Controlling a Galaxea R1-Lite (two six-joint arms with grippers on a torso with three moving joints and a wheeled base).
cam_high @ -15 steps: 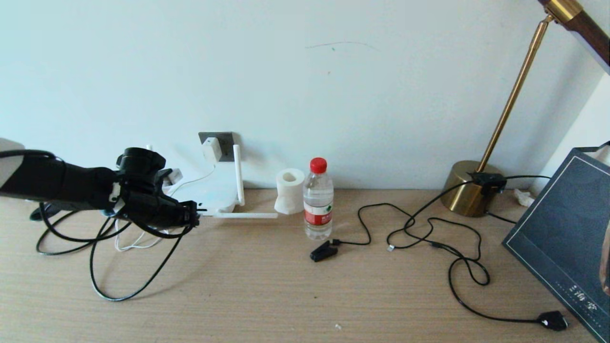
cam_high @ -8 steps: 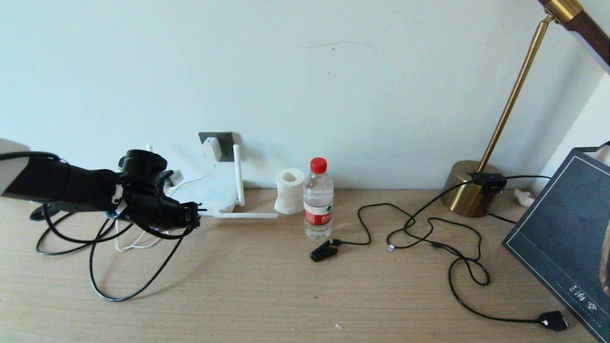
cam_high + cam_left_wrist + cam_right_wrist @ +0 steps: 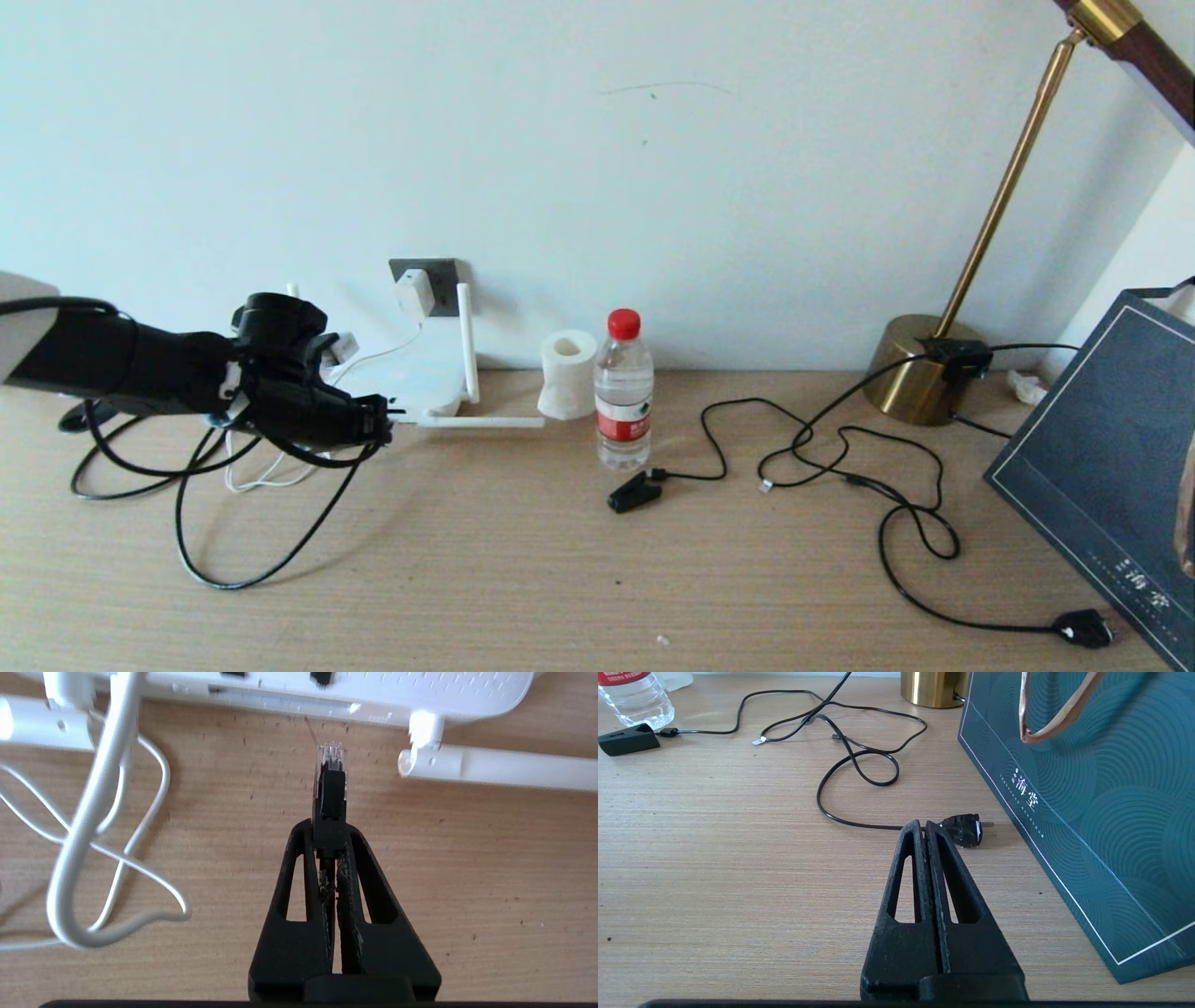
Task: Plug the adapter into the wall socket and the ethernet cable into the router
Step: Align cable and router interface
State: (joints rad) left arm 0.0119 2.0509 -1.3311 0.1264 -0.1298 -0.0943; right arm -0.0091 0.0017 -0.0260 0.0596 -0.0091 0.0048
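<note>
On the wooden desk the left hand grips the one ethernet cable by its black boot, the clear plug tip pointing at the router and stopping just short of its front edge. One white adapter sits in the single wall socket. Two router antennas show in the left wrist view. One water bottle and one paper roll stand nearby. The right hand hangs closed and empty over the desk beside one gift bag.
</note>
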